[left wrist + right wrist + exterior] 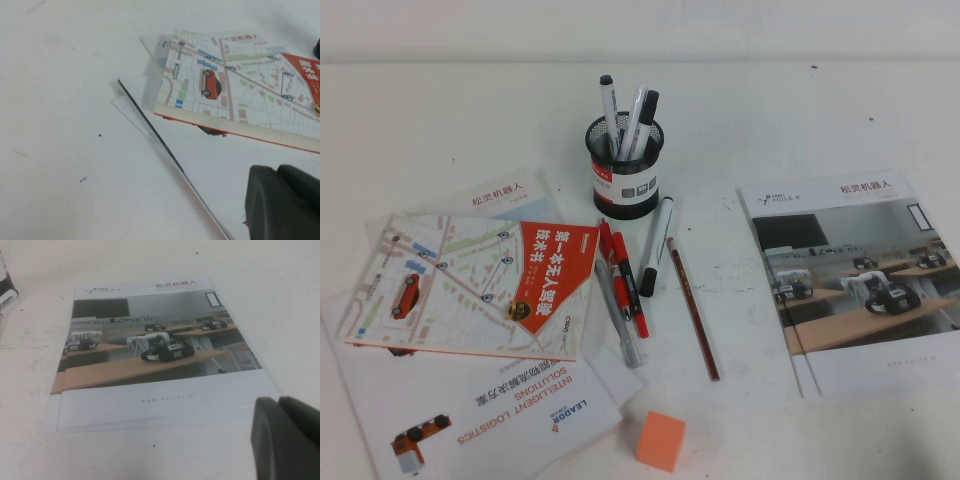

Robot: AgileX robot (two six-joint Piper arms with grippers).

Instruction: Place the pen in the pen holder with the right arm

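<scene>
Left gripper [282, 202] near map booklet [240, 95], right gripper [287, 437] near glossy brochure [150, 350], pen [693, 307] flat

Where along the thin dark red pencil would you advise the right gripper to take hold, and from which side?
Probably the lower half of the pencil, from straight above, jaws across its width. It lies flat on the table, and there its right side is bare, while its upper end sits close to the grey marker. The right gripper hangs in front of the brochure; the left gripper hangs near the map booklet.
</scene>
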